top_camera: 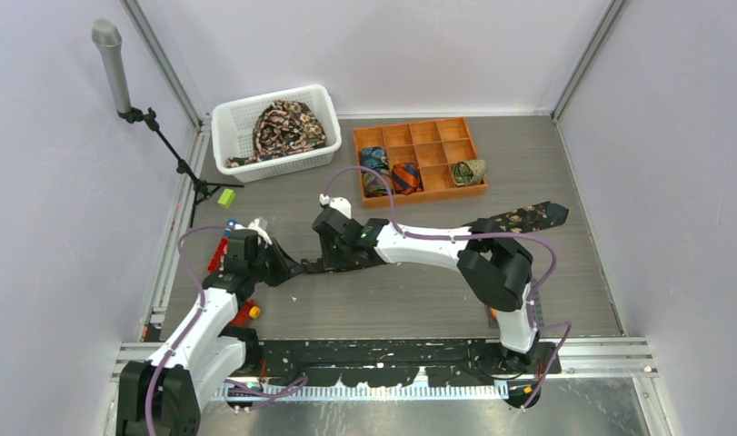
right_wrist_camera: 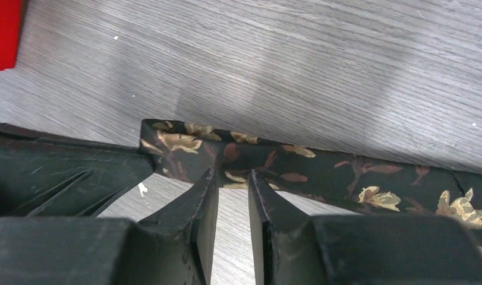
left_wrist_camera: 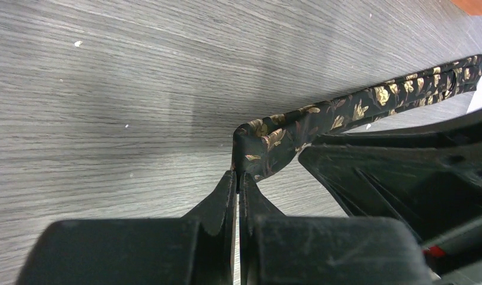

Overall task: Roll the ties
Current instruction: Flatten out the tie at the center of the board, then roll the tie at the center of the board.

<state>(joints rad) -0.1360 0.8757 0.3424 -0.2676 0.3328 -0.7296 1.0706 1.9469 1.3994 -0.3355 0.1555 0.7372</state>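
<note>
A black tie with tan and pink flowers [top_camera: 528, 216] lies across the table, its wide pointed end at the right and its middle hidden under my right arm. My left gripper [top_camera: 290, 269] is shut on the tie's narrow end [left_wrist_camera: 274, 139], which stands folded up just above the fingertips [left_wrist_camera: 238, 178]. My right gripper [top_camera: 313, 265] sits right beside it. Its jaws [right_wrist_camera: 231, 175] are open by a narrow gap, tips at the near edge of the tie [right_wrist_camera: 321, 172], with bare table showing between them. The left gripper's finger [right_wrist_camera: 60, 178] shows at the left of the right wrist view.
A white basket [top_camera: 226, 123] at the back left holds a heap of printed ties [top_camera: 287, 127]. An orange compartment tray [top_camera: 414, 136] behind my right arm holds four rolled ties [top_camera: 405, 177]. A microphone stand [top_camera: 119, 73], a green block [top_camera: 225, 197] and red parts [top_camera: 221, 254] stand along the left edge.
</note>
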